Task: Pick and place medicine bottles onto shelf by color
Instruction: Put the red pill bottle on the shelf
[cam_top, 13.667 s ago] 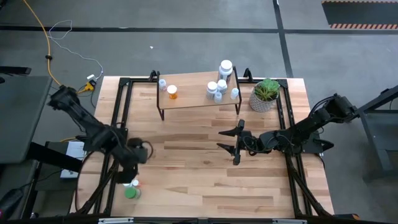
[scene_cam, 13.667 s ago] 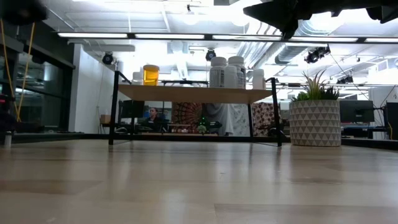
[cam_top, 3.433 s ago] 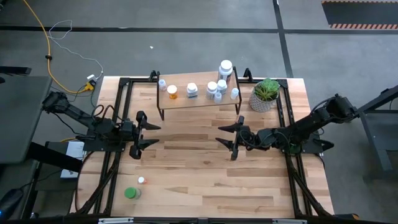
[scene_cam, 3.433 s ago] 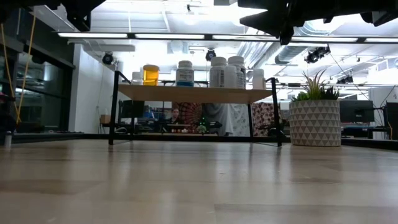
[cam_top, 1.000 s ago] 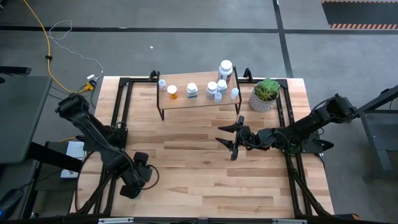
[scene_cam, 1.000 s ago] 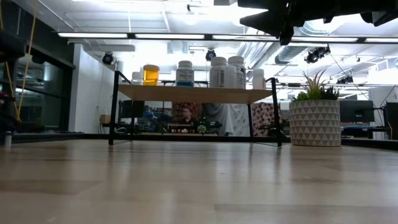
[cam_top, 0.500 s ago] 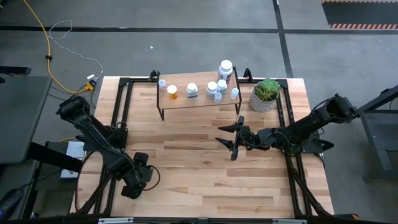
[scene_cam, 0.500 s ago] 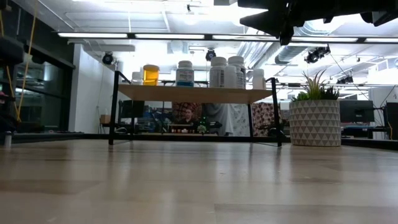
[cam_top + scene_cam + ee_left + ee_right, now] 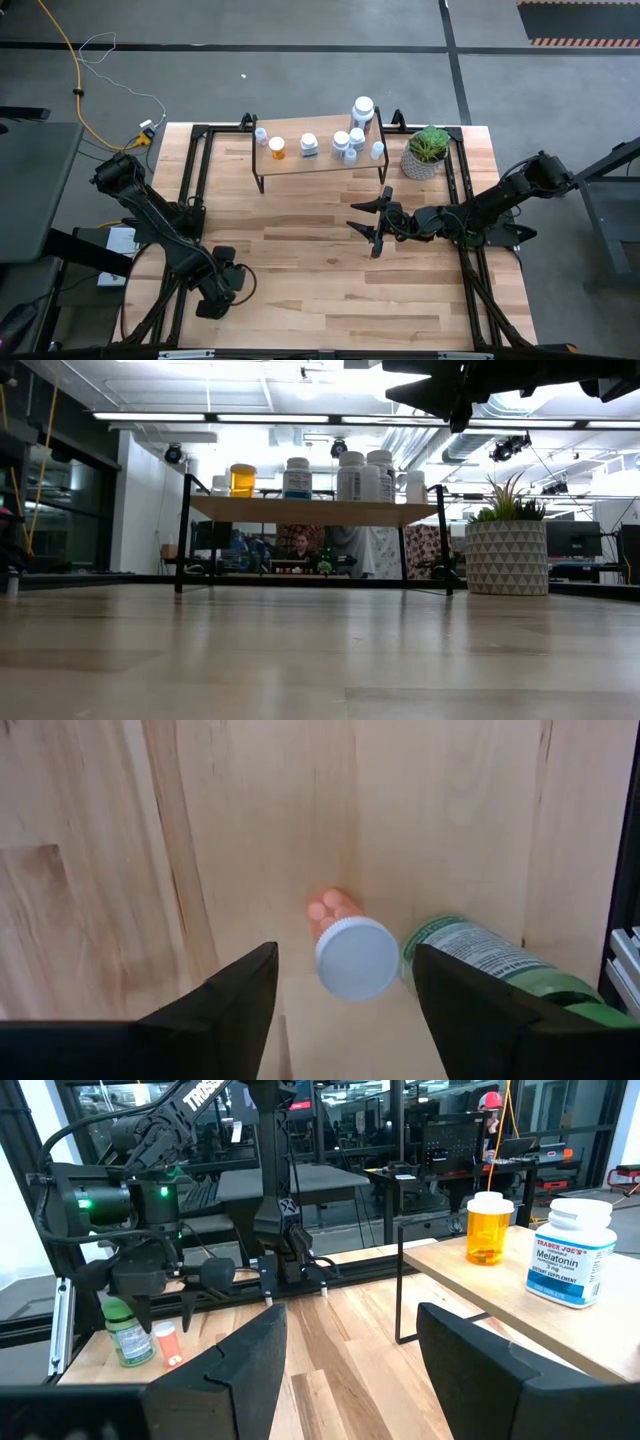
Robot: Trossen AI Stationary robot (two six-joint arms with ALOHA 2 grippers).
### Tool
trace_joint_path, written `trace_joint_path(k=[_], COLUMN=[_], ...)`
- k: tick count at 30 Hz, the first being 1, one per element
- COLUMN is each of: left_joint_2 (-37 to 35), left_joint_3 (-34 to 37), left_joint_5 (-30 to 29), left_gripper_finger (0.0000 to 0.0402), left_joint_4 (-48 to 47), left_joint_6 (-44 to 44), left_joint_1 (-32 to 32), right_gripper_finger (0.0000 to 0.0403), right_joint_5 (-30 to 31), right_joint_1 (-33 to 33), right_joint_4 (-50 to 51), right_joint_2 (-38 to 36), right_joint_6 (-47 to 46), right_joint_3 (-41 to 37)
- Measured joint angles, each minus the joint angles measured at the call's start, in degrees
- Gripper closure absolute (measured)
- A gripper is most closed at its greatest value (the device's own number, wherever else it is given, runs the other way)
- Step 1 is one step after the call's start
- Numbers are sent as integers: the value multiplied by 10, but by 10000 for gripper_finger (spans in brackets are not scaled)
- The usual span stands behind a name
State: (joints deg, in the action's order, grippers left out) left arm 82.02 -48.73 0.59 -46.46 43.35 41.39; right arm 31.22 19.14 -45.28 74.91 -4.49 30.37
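Near the table's near-left corner my left gripper (image 9: 222, 290) points down, open. Its fingers stand on either side of a small orange medicine bottle with a white cap (image 9: 357, 958) without touching it. A green medicine bottle (image 9: 480, 960) stands right beside that one; both stand upright on the table (image 9: 168, 1342). The high view hides them under the gripper. My right gripper (image 9: 372, 228) hangs open and level over the table's middle, holding nothing. The shelf (image 9: 320, 160) at the far edge carries an orange bottle (image 9: 277, 148) and several white ones (image 9: 350, 140).
A potted green plant (image 9: 427, 152) stands to the right of the shelf. Black frame rails (image 9: 190, 180) run along the table's left and right sides. Bare wood lies between the two grippers and in front of the shelf.
My left gripper has come down over the two near-left bottles and has rolled slightly about its downward line. My right arm has kept still.
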Motion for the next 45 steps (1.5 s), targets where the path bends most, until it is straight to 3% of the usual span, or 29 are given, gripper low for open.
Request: trace_joint_path(k=[12,26,45], left_joint_2=[0,45,45], left_joint_3=[0,0,0], left_joint_5=[-12,16,0], left_gripper_finger=[239,240,257], left_joint_4=[9,18,37], left_joint_6=[-11,-20,-20], left_joint_1=[0,0,-1], right_gripper_finger=[187,187,187], right_joint_5=[0,0,0], right_joint_1=[0,0,0], right_joint_4=[0,0,0], right_joint_2=[0,0,0], right_joint_6=[0,0,0], right_joint_3=[0,0,0])
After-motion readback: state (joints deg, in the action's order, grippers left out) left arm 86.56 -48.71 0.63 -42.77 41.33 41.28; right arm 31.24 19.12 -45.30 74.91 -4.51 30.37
